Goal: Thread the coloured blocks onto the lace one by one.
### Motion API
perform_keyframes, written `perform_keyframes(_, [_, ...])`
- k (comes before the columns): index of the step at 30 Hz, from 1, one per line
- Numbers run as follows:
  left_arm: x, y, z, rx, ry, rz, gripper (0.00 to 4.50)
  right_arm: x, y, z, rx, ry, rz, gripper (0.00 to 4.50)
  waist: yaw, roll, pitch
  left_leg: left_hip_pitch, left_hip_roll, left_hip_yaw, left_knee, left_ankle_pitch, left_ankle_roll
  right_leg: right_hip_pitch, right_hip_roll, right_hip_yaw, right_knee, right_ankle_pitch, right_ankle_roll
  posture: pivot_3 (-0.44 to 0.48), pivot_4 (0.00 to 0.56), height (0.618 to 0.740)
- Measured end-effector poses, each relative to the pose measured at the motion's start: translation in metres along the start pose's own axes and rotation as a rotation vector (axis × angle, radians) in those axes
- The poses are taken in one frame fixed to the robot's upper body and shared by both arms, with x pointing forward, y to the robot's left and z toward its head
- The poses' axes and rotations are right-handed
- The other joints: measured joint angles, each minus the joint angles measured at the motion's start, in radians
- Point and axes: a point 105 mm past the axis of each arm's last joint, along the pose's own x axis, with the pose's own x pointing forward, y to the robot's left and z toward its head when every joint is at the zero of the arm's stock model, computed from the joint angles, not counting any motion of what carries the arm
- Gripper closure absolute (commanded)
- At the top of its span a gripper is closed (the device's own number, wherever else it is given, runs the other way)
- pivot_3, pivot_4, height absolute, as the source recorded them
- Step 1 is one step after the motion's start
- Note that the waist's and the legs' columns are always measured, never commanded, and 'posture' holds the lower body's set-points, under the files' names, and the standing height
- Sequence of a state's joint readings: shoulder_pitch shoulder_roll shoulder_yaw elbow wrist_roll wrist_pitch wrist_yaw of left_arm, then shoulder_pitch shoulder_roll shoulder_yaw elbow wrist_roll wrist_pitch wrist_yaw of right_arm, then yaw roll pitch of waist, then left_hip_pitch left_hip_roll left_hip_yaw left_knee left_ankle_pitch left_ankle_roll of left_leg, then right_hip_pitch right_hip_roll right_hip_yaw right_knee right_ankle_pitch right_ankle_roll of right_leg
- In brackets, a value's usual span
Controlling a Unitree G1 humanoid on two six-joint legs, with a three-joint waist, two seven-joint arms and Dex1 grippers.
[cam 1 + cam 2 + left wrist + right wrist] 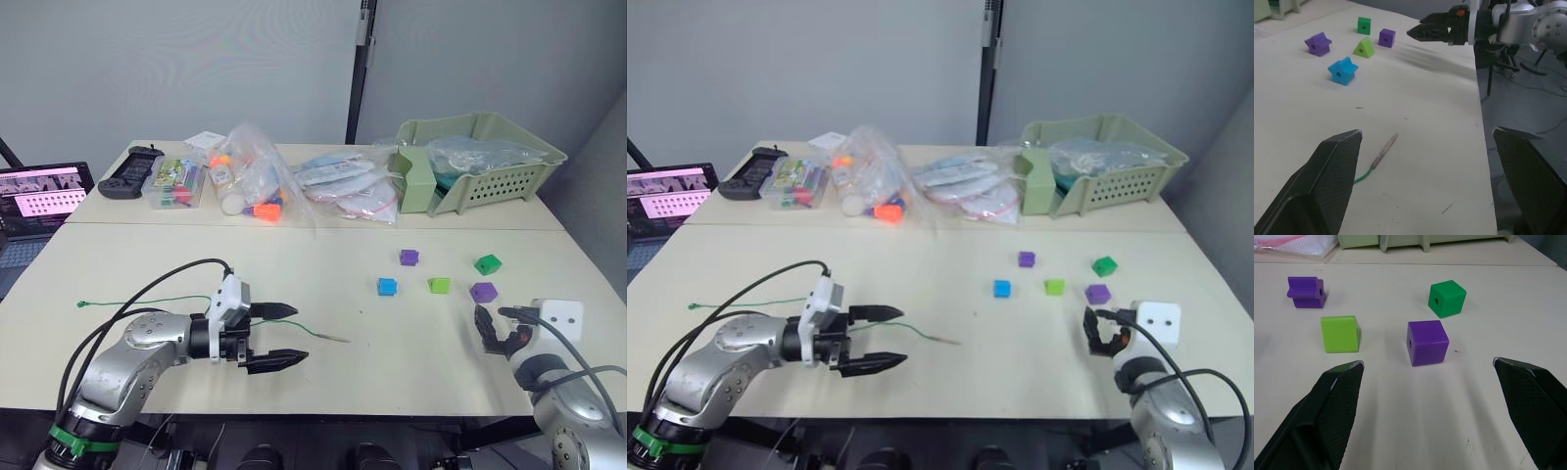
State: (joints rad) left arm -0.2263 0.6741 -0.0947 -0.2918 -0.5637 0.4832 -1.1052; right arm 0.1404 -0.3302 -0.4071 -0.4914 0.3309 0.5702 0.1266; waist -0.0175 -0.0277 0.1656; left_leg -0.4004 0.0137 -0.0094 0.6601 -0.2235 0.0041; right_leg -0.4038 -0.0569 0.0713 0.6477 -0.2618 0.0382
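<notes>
My spread left hand should pinch the lace behind its stiff tip at three o'clock.

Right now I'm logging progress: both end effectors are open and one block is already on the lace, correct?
Not quite. No block is threaded: the left wrist view shows the lace tip bare, the blocks apart from it. Both end effectors, left and right, are open.

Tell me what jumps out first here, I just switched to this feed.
Five bright blocks sit loose near the table's right edge; the purple cube lies just ahead of the open right tool. On the left, the open left tool hovers by the lace, whose stiff tip lies ahead of its fingers, not gripped.
</notes>
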Motion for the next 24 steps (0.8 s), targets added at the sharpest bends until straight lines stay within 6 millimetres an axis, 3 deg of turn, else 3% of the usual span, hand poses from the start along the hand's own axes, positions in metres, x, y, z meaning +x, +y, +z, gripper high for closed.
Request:
perform_keyframes(6, [0.020,0.004,-0.001,0.057,0.045,-0.101,0.00,-0.006,0.012,-0.003,0.026,0.005,0.064,0.03,0.002,0.000,0.000,-0.001,0.000,0.000,0.000,0.000,0.000,0.000,0.000,0.000,0.000,0.000,0.000,0.000,0.150,0.740])
perform_keyframes(9, [0.025,0.009,-0.009,0.075,0.091,-0.149,0.00,-0.012,0.027,-0.006,0.049,0.013,0.171,0.03,0.001,0.000,0.000,-0.001,-0.001,0.000,0.000,0.000,0.000,0.000,0.001,0.000,0.000,0.000,0.000,0.000,0.150,0.740])
perform_keyframes(13, [0.022,0.024,-0.015,0.077,0.121,-0.203,0.00,-0.029,0.056,0.001,-0.030,0.047,0.551,0.03,-0.002,0.000,0.000,-0.001,-0.001,0.000,0.000,0.000,0.000,0.000,0.002,0.000,-0.001,0.000,0.000,0.000,0.150,0.740])
perform_keyframes(17, [0.020,0.043,-0.009,0.118,0.142,-0.238,0.00,-0.041,0.064,0.012,-0.130,0.063,0.859,0.03,0.001,0.000,0.000,-0.001,-0.001,0.000,0.001,0.000,0.000,0.001,0.002,-0.001,-0.002,0.000,0.001,0.000,0.150,0.740])
perform_keyframes(24, [0.033,0.052,-0.013,0.160,0.172,-0.315,0.00,-0.040,0.069,0.021,-0.249,0.065,1.098,0.03,0.003,-0.001,0.000,-0.004,-0.001,-0.002,0.001,0.000,0.001,-0.001,0.002,-0.002,-0.002,0.000,0.001,0.000,0.150,0.740])
